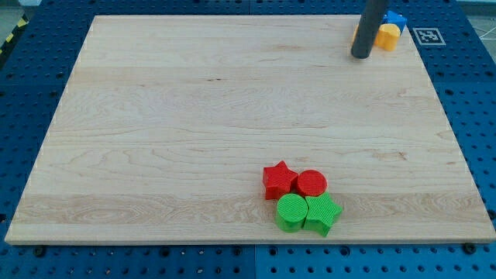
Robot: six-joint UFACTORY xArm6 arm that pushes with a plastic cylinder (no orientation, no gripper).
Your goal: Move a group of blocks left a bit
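Note:
Near the view's bottom, right of centre, four blocks sit packed together: a red star (278, 180), a red cylinder (312, 184), a green cylinder (292, 211) and a green star (322, 213). My tip (360, 55) is far from them, at the view's top right, just left of a yellow block (387, 36) and a blue block (396, 19). The rod hides most of a second yellow block, left of the first.
The wooden board (194, 124) lies on a blue pegboard table (473, 116). A white tag with a black marker (427, 35) sits off the board's top right corner. Yellow-black tape (12, 39) runs at the view's top left.

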